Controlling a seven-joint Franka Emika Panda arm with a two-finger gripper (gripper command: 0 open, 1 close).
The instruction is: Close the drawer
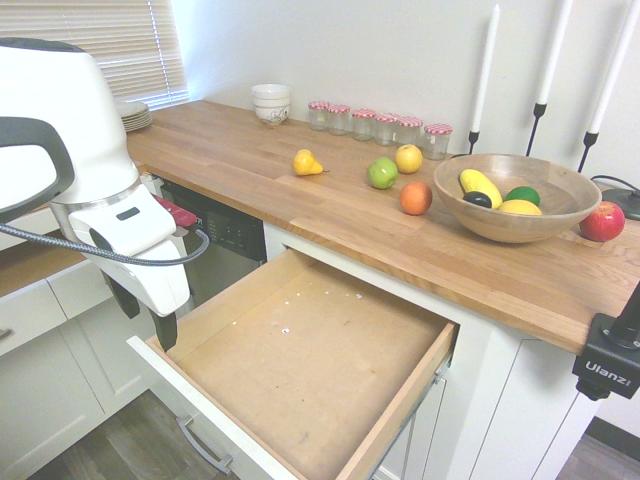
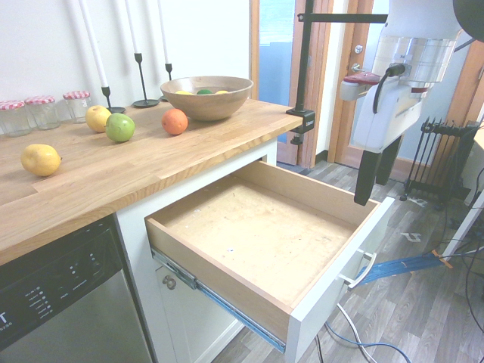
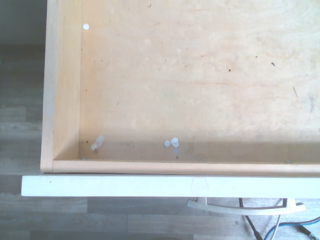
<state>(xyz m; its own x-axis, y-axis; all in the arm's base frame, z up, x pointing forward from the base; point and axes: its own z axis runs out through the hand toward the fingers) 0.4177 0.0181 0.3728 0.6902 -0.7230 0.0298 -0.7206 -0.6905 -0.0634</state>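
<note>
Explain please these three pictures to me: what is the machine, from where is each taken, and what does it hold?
The machine is one white robot arm; its two-finger gripper is open and holds nothing. Two pictures come from room cameras on opposite sides of the arm; the third looks from its wrist into the open drawer, where small white bits lie. On the counter are fruits, some in a bowl, a row of jars, white bowls, plates and candles on black holders. The gripper hangs near the drawer's front.
</note>
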